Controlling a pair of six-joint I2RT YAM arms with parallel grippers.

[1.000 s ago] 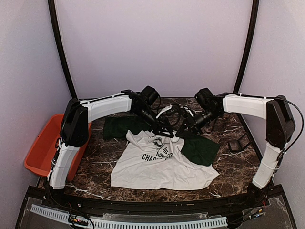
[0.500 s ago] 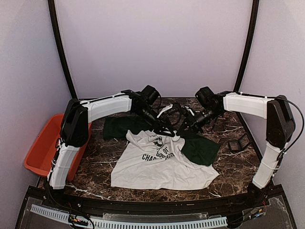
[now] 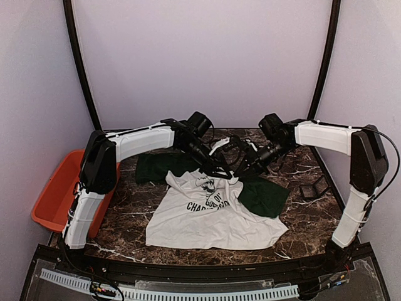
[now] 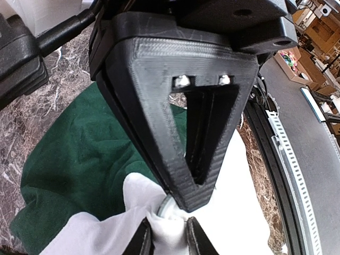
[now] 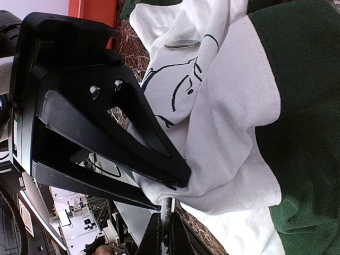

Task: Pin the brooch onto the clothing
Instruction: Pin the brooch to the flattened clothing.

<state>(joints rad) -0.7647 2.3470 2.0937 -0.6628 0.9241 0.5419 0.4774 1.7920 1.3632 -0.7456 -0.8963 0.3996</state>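
The white T-shirt (image 3: 213,216) with dark green sleeves and black print lies on the marble table. Both grippers meet above its collar. My left gripper (image 3: 219,172) is shut on a raised fold of white shirt cloth (image 4: 169,226), its fingers (image 4: 142,241) either side of the fold. My right gripper (image 3: 242,169) is shut on the brooch (image 5: 167,208), a thin silvery disc seen edge-on, pressed against that fold. The brooch's rim also shows in the left wrist view (image 4: 166,205) under the right gripper's finger. A small grey oval piece (image 5: 182,43) lies on the print.
An orange bin (image 3: 57,195) stands off the table's left edge. A small black stand (image 3: 313,187) sits at the right. The green sleeves (image 3: 264,198) spread to both sides of the collar. Black frame posts rise at the back corners.
The right gripper has stayed nearly still at the collar. The left gripper keeps its hold on the cloth fold. The shirt lies as before.
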